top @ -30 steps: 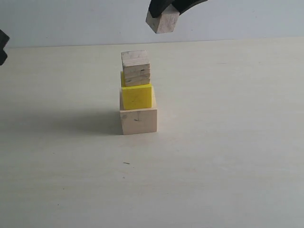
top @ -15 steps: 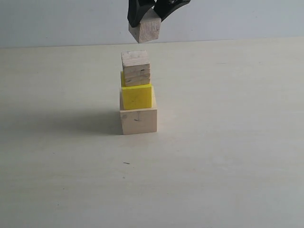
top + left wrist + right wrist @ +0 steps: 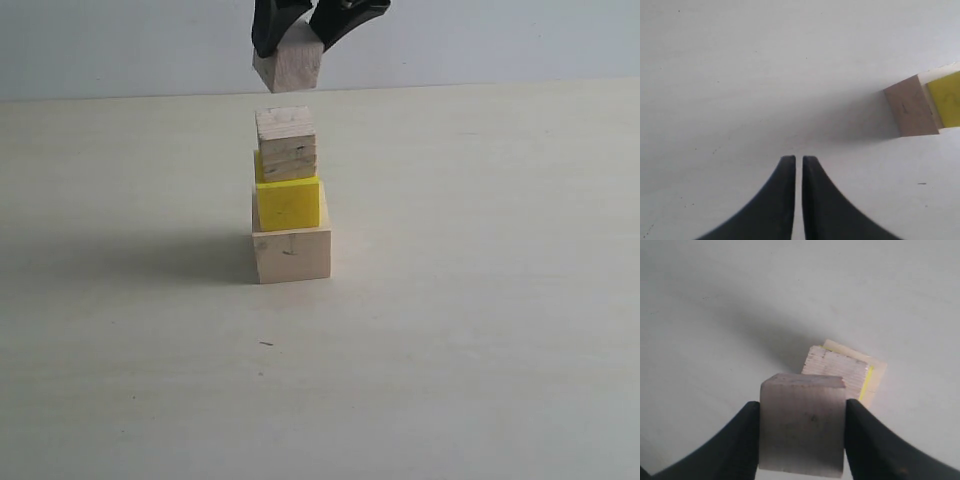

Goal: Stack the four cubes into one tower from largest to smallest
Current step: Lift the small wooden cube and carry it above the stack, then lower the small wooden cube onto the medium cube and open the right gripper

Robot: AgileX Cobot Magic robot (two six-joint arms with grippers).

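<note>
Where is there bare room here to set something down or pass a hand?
Bare table lies wide on both sides of the three-cube stack and in front of it. Crowded only directly above, where the right gripper holds the smallest cube.

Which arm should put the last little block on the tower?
The right: its pincer holds the small block just above the tower; the left pincer is shut, empty and off to the side.

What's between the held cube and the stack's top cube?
Nothing: the exterior view shows only a bare gap between the small cube and the plywood cube.
</note>
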